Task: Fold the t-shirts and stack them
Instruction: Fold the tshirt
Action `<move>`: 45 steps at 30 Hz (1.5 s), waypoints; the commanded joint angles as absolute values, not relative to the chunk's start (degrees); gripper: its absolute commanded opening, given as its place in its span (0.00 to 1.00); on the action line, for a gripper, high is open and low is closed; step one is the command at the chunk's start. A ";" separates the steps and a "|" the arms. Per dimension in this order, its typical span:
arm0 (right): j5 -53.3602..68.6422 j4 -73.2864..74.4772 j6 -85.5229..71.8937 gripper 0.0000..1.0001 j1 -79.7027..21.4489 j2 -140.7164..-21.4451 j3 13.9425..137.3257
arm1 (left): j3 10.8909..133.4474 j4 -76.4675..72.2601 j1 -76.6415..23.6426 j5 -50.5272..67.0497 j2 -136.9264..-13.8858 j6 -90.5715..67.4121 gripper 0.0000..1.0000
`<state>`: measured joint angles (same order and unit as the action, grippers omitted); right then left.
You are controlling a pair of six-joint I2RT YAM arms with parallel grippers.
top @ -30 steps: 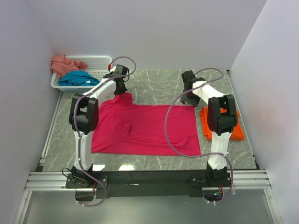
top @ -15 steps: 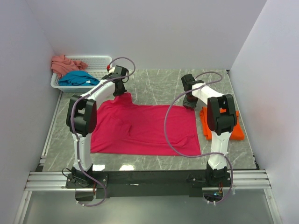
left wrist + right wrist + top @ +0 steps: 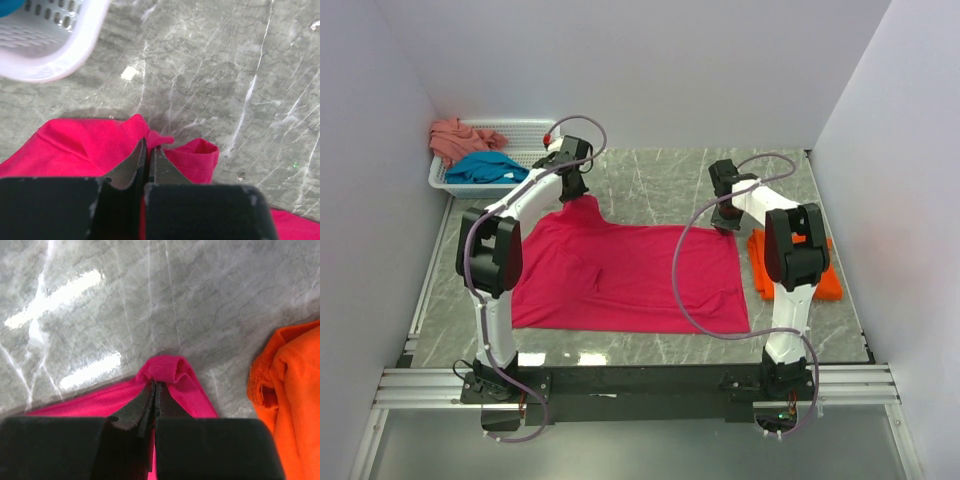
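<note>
From above, you see the red shirt (image 3: pixel 630 275) spread flat in the middle of the desk (image 3: pixel 660 180), with one arm reaching to each of its far corners. The left pincer (image 3: pixel 580 197) sits on the far-left corner and the right pincer (image 3: pixel 725 224) on the far-right one. Holding both far corners at once should let you bring that edge toward you as one straight fold. The orange shirt (image 3: pixel 828 280) lies folded at the right, just beside the red one and partly hidden by the right arm. It is probably the base of the stack. The teal shirt (image 3: pixel 485 168) and the pink shirt (image 3: pixel 455 137) lie bunched in the white basket (image 3: pixel 535 130) at the far left.

In the left wrist view, your left pincer is clamped on a small peak of red cloth. Its jaws are almost together, with the fabric pinched between them, and the basket's rim is near, beyond it.

In the right wrist view, your right pincer is likewise clamped on a bunched tip of the red corner. The orange shirt is close on the right but apart from it. Lift both sides evenly, or the thin pinch may slip.
</note>
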<state>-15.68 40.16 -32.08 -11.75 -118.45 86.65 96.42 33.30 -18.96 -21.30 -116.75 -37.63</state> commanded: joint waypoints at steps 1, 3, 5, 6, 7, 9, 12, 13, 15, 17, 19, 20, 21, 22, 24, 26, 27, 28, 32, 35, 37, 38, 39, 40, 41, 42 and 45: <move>-15.65 37.71 -31.29 0.00 -11.60 -113.38 85.17 | 96.24 34.45 -19.34 -24.08 -112.07 -39.46 0.00; -15.21 37.36 -31.20 0.00 -11.60 -111.46 83.77 | 94.84 34.63 -19.34 -24.08 -110.58 -39.90 0.00; -14.68 36.39 -30.85 0.00 -11.69 -109.96 82.10 | 93.78 35.33 -19.34 -24.52 -109.52 -41.22 0.00; -13.72 35.78 -30.50 0.00 -11.69 -108.39 81.31 | 92.56 35.68 -19.42 -24.87 -108.90 -41.92 0.00; -13.28 34.99 -30.32 0.00 -11.78 -107.50 80.60 | 91.85 35.94 -19.42 -25.13 -107.77 -42.97 0.00; -12.23 34.28 -29.80 0.00 -11.87 -105.05 78.58 | 89.75 37.08 -19.51 -25.83 -105.92 -44.03 0.00; -10.73 33.31 -28.66 0.00 -12.22 -102.14 76.29 | 86.94 39.11 -19.60 -26.71 -103.20 -46.75 0.00; -10.37 33.14 -28.22 0.00 -12.22 -101.35 75.59 | 86.14 39.46 -19.60 -26.54 -102.40 -48.06 0.00; -10.02 32.70 -27.95 0.00 -12.48 -99.24 73.66 | 83.34 40.34 -19.86 -26.46 -99.69 -49.48 0.00; -9.14 31.91 -27.42 0.00 -12.57 -97.48 71.99 | 81.48 40.95 -20.04 -27.07 -97.74 -51.06 0.00; -8.53 31.90 -26.81 0.00 -12.66 -96.51 70.85 | 79.46 42.97 -20.13 -28.03 -95.19 -52.64 0.00; -8.44 31.82 -26.72 0.00 -12.83 -95.55 70.49 | 78.41 43.50 -20.13 -28.12 -94.40 -52.99 0.00; -8.26 31.82 -26.46 0.00 -12.75 -95.10 70.14 | 77.79 44.11 -20.30 -28.30 -92.92 -53.43 0.00; -8.00 31.82 -26.11 0.00 -12.83 -94.58 69.88 | 77.17 44.73 -20.39 -28.21 -92.03 -54.05 0.00; -7.91 32.60 -25.58 0.00 -13.18 -93.34 69.35 | 75.15 45.35 -20.65 -28.13 -89.58 -54.49 0.00; -8.00 32.96 -24.79 0.00 -13.62 -91.24 68.39 | 73.23 46.66 -20.92 -28.91 -87.81 -55.10 0.00; -7.74 32.87 -24.44 0.00 -13.71 -90.53 67.86 | 72.69 47.37 -21.00 -29.09 -86.32 -55.19 0.00; -7.21 32.78 -23.91 0.00 -13.71 -89.74 67.42 | 72.34 48.24 -21.01 -29.53 -85.61 -55.89 0.00; -3.78 33.05 -22.59 0.00 -13.97 -86.41 65.31 | 69.27 52.98 -21.36 -30.59 -81.83 -57.92 0.00; -2.38 33.05 -21.71 0.00 -14.24 -84.47 64.25 | 66.81 55.01 -21.71 -30.41 -79.19 -60.29 0.00; -2.02 33.31 -21.36 0.00 -14.33 -83.94 63.90 | 65.57 56.60 -21.88 -29.89 -77.61 -62.13 0.00; -1.85 33.31 -21.18 0.00 -14.33 -83.50 63.72 | 64.44 57.21 -21.97 -29.80 -77.17 -62.83 0.00; -1.85 33.40 -20.92 0.00 -14.33 -83.24 63.55 | 63.99 58.52 -22.23 -29.97 -76.21 -63.62 0.00; -1.93 33.57 -20.92 0.00 -14.33 -83.06 63.28 | 63.55 59.14 -22.41 -29.88 -75.77 -65.02 0.00; -1.93 33.66 -20.83 0.00 -14.33 -82.80 63.11 | 63.02 59.76 -22.41 -29.80 -75.41 -65.91 0.00; -2.02 33.84 -20.66 0.00 -14.33 -82.71 63.02 | 62.76 60.98 -22.85 -29.71 -74.45 -66.88 0.00; -2.02 33.84 -20.57 0.00 -14.33 -81.83 62.05 | 60.30 61.17 -24.07 -28.65 -72.61 -69.78 0.00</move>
